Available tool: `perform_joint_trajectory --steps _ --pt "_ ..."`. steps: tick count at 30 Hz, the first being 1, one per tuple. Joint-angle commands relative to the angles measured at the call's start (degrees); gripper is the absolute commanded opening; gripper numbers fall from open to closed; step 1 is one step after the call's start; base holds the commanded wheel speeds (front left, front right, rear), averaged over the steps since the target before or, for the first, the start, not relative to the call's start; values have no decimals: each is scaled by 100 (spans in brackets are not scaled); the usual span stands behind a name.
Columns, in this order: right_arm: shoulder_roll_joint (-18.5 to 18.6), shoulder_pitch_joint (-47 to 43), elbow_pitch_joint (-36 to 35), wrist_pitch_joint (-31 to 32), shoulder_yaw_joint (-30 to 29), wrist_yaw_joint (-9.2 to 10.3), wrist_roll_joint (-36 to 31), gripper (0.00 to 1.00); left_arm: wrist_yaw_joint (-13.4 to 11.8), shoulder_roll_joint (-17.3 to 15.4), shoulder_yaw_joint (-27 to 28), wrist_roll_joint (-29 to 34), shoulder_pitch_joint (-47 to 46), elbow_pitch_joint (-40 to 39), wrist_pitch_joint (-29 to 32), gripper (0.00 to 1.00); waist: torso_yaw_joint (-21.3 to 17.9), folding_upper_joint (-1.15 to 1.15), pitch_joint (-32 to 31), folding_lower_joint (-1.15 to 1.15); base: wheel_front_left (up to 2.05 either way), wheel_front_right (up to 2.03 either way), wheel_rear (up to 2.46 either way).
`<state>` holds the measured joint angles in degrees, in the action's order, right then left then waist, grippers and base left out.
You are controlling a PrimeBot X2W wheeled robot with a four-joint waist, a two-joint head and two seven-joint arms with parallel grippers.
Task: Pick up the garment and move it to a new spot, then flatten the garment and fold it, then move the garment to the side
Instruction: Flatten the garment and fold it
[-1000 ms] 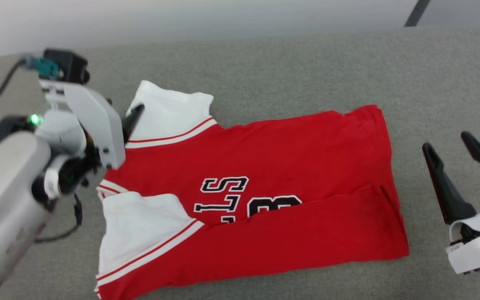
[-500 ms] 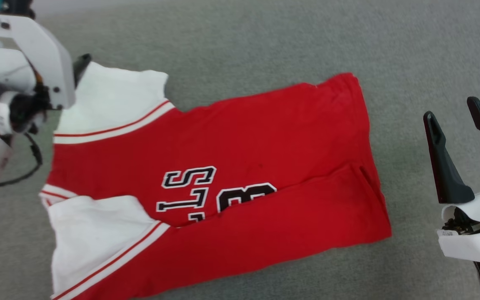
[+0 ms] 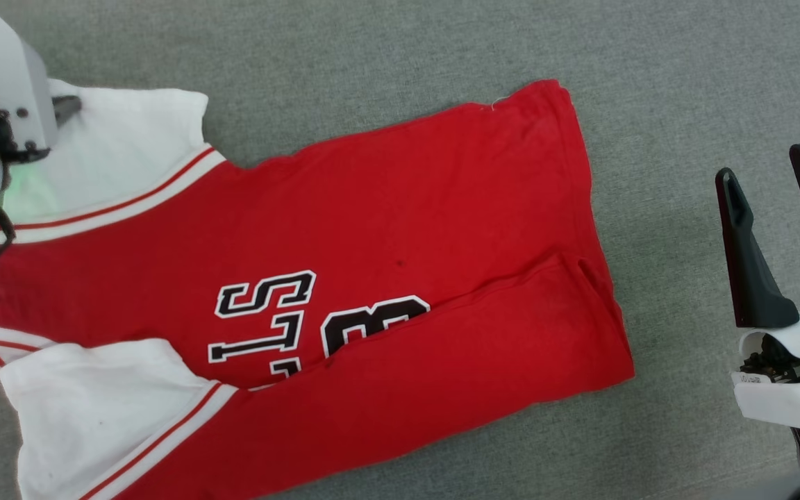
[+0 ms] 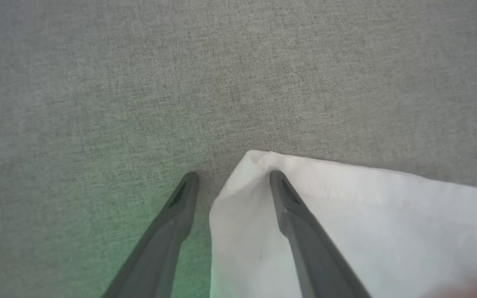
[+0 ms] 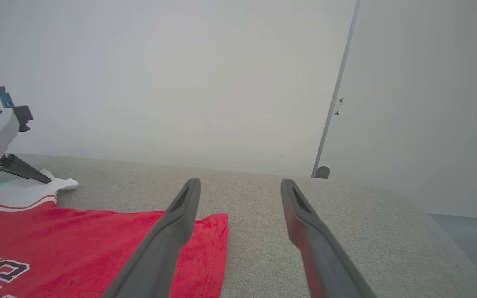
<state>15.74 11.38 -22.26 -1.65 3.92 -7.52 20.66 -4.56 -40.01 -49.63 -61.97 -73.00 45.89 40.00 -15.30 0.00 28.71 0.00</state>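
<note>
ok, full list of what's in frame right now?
garment: one, red with white sleeves, red-and-white striped trim and black lettering; lies spread on the surface, sleeves toward the robot's left, near long edge folded over part of the lettering.
surface: one, grey woven fabric; under the garment.
wall: one, pale grey; behind the surface.
strip: one, dark and thin, near-vertical; on the wall toward the right of the right wrist view.
left gripper: one, dark fingers on a white mount; open at the far white sleeve's corner, one finger over the sleeve, the other over bare surface.
right gripper: one, dark fingers on a white mount; open, nothing in it, off the garment's hem end.
</note>
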Motion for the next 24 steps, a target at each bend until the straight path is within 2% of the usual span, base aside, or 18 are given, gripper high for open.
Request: perform_joint_trajectory --steps 1,2,5,15,24 --pt "-14 82 -19 20 -25 6 58 100 -55 148 -117 -70 229 154 216 43 -7 0 43 0 0 0 0" --pt "-8 87 -22 36 -31 6 64 100 -70 196 -136 -109 263 187 330 0 6 0 42 0 0 0 0" --pt "-28 106 -14 90 -58 6 144 100 -184 281 -108 -199 236 233 534 0 54 0 35 0 0 0 0" --pt "53 667 296 652 -165 6 337 100 -64 465 -69 -210 79 161 296 0 224 0 -25 0 0 0 0" --pt "405 1997 1737 1676 277 5 794 100 78 787 -87 -172 -163 302 143 0 440 0 26 0 0 0 0"
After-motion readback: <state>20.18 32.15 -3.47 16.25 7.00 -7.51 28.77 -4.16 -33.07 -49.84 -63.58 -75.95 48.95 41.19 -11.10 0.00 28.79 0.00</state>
